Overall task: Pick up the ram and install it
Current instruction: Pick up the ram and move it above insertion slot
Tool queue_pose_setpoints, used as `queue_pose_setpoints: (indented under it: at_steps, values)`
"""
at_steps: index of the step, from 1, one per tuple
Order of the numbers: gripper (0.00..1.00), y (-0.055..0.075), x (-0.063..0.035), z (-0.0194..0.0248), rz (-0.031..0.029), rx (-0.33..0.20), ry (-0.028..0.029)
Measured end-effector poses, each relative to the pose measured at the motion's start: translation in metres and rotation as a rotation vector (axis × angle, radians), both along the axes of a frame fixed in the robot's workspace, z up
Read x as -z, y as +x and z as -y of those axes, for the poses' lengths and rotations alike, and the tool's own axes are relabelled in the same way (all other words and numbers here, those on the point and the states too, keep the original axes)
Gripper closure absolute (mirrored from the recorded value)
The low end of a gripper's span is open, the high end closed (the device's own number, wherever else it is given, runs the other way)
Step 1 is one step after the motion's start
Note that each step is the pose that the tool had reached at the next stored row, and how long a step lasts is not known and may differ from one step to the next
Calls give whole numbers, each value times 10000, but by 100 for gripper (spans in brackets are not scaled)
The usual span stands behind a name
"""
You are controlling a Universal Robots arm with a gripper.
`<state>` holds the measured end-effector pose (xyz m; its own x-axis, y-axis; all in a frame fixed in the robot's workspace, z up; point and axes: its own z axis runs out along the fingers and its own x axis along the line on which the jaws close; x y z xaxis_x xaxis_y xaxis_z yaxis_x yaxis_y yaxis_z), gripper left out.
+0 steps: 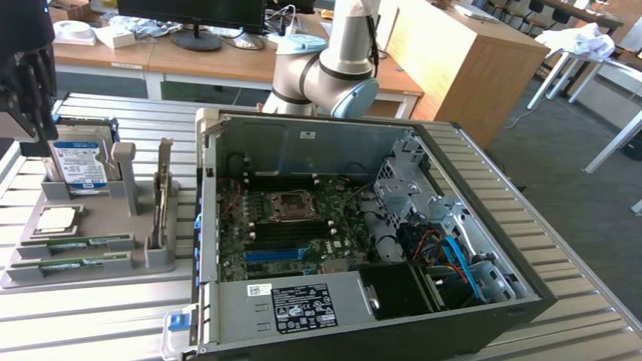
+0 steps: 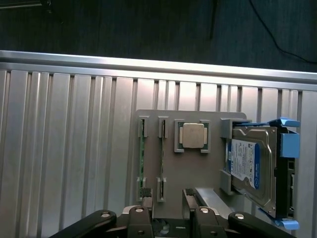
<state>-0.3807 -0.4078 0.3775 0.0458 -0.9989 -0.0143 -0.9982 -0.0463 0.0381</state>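
Two green ram sticks (image 1: 86, 244) (image 1: 78, 264) stand on edge in the slots of a grey parts holder (image 1: 101, 277), at the exterior view's left. In the wrist view they appear edge-on as thin green strips (image 2: 141, 158) (image 2: 162, 158). My gripper (image 1: 25, 86) hangs well above the holder's nearer part. Its dark fingertips (image 2: 145, 194) stand apart, so the gripper (image 2: 167, 197) is open with nothing held. An open PC case (image 1: 482, 195) lies in the middle, and its motherboard memory slots (image 1: 286, 233) are exposed.
The holder also carries a square silver processor (image 2: 193, 135) and a blue-labelled hard drive (image 2: 246, 166) in a blue bracket. A tall grey post (image 1: 125, 162) and an upright card (image 1: 162, 195) rise from it. Everything rests on a ribbed metal table (image 2: 59, 148).
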Motion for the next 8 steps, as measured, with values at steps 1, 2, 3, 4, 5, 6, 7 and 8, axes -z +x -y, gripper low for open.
queue_pose_setpoints:
  at_steps: [1,2,3,4,5,6,7,8]
  values:
    - [63,0,18,0,5,0,1]
    - [63,0,36,0,7,0,1]
    - [63,0,55,0,8,0,1]
    - [63,0,72,0,8,0,1]
    - [63,0,90,0,7,0,0]
    - [63,0,110,0,7,0,0]
    - [63,0,127,0,7,0,0]
    - [63,0,146,0,7,0,0]
